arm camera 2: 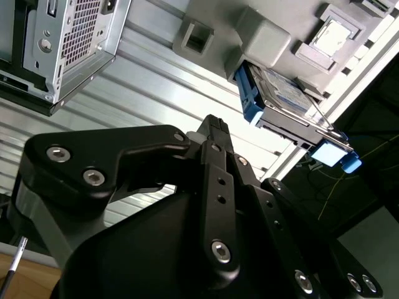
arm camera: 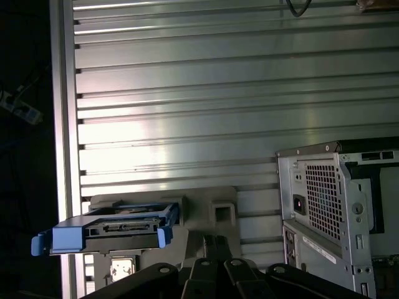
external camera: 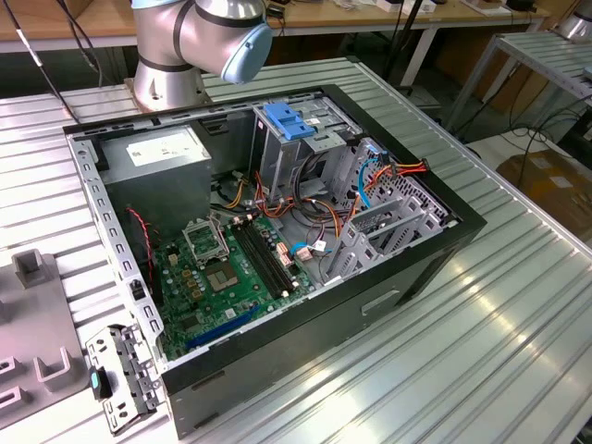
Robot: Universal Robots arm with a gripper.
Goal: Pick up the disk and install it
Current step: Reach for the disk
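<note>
We judge the step in hand to be the reach for the disk (arm camera 2: pixel 283 93). It sits apart from the gripper (arm camera 2: pixel 214 124), seated in a slot of the grey holder (arm camera 2: pixel 262 37) close to the edge of the ribbed table (external camera: pixel 462 324). We see nothing in the gripper's hold, and it is fully shut. The blue side rails (arm camera 2: pixel 248 99) flank the disk, and the first wrist view looks onto one narrow end of it. In the exterior view the holder lies at about eight o'clock from the open computer case (external camera: pixel 370 305), and the arm (external camera: pixel 203 37) rises at about eleven o'clock from it. Inside the case the drive cage with its blue latch (external camera: pixel 287 120) stands toward one o'clock and the power-supply box (external camera: pixel 162 153) toward eleven. To do this reach well, we would square the gripper to the disk's flat faces before closing in and centre it between the two rails so the load hangs evenly. We would also come along the line of the slot rather than across it, since a slanted entry could wedge the disk against the holder's walls. We would take the metal body, not the plastic rails, which look likely to flex.
</note>
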